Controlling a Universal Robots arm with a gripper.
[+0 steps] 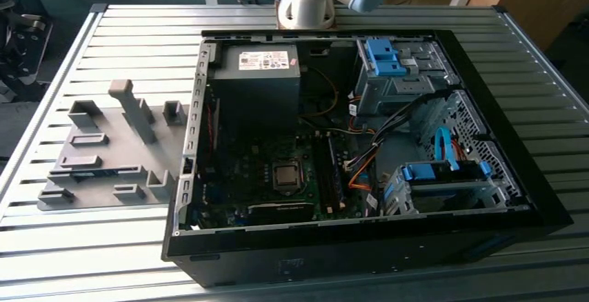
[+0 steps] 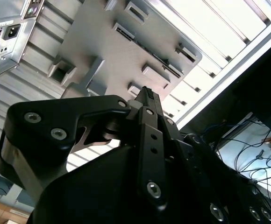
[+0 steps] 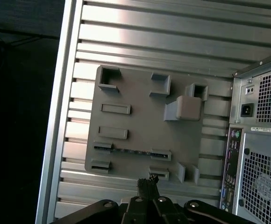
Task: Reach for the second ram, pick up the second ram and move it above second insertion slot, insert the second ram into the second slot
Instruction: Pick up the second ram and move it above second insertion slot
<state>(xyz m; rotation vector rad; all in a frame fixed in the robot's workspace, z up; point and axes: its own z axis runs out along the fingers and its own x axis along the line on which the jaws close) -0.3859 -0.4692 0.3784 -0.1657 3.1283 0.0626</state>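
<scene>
The second ram stands on its long edge in two holders of a grey fixture plate, left of the computer case in the exterior view. It shows there as a thin blue-green strip, and as a dark line in the second wrist view. My gripper hangs well above the plate, apart from the ram, with its fingers together and nothing between them. The finger points toward the plate's edge. The memory slots lie on the motherboard inside the open case.
The open black computer case holds a power supply, blue drive cages and loose cables. The fixture plate carries several raised grey holders. The arm's base stands behind the case on the slatted metal table.
</scene>
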